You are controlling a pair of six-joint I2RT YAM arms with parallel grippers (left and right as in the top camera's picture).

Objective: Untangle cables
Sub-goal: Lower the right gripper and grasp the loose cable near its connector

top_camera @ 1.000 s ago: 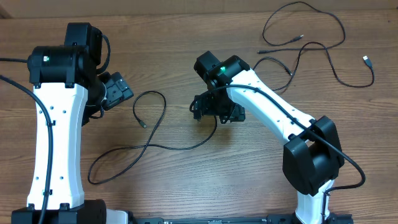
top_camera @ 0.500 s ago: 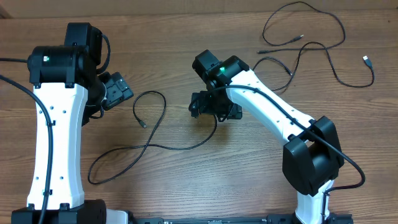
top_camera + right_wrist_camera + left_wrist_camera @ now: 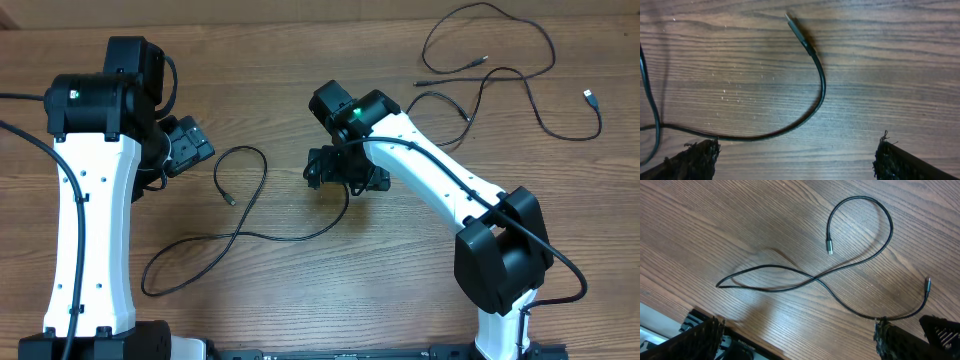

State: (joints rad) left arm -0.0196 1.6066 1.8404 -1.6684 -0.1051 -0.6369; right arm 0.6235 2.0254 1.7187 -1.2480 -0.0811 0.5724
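Judging by its slack curves, the nearest cable (image 3: pixel 240 234) is light, limp and slippery; its plug end (image 3: pixel 799 32), just ahead of the right gripper (image 3: pixel 797 150), looks the best hold. Both that and the left gripper (image 3: pixel 185 145) gape empty. Well beyond it lie other cables (image 3: pixel 510 71), with bare table (image 3: pixel 300 60) around.

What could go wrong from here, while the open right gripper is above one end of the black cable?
1. The black cable lies flat on the wooden table; the open right gripper may close beside it or scrape the wood.
2. The cable crosses itself; pulling one end could tighten that loop.
3. Dragging it toward the other cables at the far right might tangle them together.
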